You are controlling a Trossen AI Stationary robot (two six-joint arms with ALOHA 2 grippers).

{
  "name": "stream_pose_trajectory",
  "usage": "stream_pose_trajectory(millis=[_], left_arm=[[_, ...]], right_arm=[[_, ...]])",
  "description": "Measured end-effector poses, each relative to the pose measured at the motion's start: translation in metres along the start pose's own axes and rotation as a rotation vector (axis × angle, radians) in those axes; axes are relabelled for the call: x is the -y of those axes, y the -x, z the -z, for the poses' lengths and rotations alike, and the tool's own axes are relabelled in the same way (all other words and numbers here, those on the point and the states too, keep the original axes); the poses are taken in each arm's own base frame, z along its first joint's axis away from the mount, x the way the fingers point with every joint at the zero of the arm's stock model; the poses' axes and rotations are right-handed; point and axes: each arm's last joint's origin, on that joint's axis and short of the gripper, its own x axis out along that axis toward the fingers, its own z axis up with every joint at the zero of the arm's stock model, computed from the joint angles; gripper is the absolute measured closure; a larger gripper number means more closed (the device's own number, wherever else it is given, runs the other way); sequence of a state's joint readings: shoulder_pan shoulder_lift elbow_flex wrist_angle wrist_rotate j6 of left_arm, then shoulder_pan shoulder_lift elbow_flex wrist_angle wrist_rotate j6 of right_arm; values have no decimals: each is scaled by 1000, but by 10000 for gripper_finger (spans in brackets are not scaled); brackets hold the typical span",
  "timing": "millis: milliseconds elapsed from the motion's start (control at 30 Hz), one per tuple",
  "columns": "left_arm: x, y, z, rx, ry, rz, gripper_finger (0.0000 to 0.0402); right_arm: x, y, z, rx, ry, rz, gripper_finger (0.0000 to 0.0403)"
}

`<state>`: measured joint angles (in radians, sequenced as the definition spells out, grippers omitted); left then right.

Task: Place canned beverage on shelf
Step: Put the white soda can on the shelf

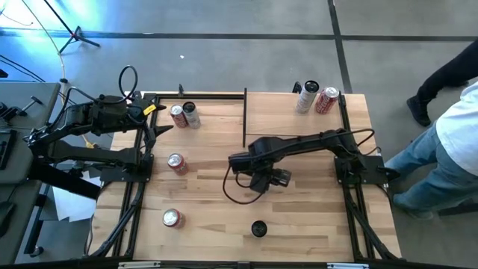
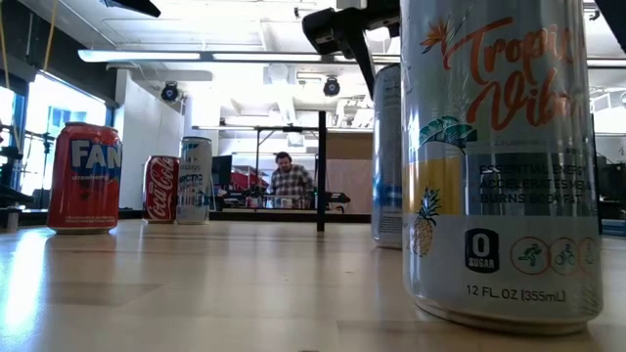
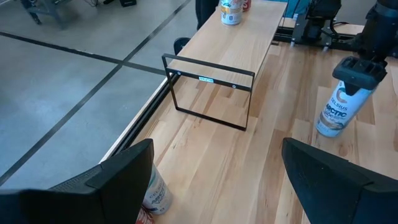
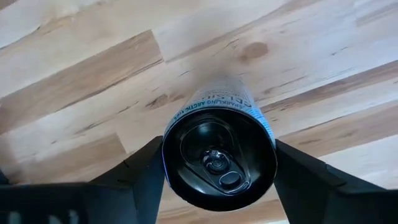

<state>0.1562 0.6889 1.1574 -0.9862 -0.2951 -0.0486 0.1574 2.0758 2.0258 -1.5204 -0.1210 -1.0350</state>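
Observation:
A white-and-blue canned beverage (image 3: 334,112) stands upright on its base in the middle of the table, seen from above in the right wrist view (image 4: 217,158) and behind a nearer can in the low view (image 2: 387,156). My right gripper (image 1: 263,179) points straight down over it and is shut on it. The shelf (image 1: 291,123) is a light-wood board with a black frame at the far right; it also shows in the left wrist view (image 3: 249,43). My left gripper (image 3: 214,186) waits open at the table's far left (image 1: 160,123). My right gripper pinches the can's upper wall just under the rim (image 4: 173,134) between its two fingers (image 4: 140,171), one on each side. The fingers come from above, pointing down. The can is upright, its base (image 3: 326,130) on the tabletop.
Two cans (image 1: 317,99) stand on the shelf's far end. Two more (image 1: 184,114) stand at the far left by my left gripper, and red cans (image 1: 176,163) (image 1: 172,218) at the left. A tall can (image 1: 258,229) is near the front edge. A person (image 1: 448,127) stands at the right.

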Motion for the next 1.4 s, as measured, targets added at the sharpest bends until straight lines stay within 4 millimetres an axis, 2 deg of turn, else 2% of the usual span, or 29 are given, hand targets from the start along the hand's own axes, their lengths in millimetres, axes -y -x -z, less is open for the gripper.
stream_pose_trajectory(millis=[167,267,667,1400], left_arm=[[0,0,0,0,0,0,67],[0,0,0,0,0,0,67],[0,0,0,0,0,0,67],[0,0,0,0,0,0,67]], right_arm=[[0,6,-1,15,3,14,165],[0,11,-1,8,93,33,165],[-3,14,0,1,666,7,155],[-1,14,4,-159,1863,-61,151]])
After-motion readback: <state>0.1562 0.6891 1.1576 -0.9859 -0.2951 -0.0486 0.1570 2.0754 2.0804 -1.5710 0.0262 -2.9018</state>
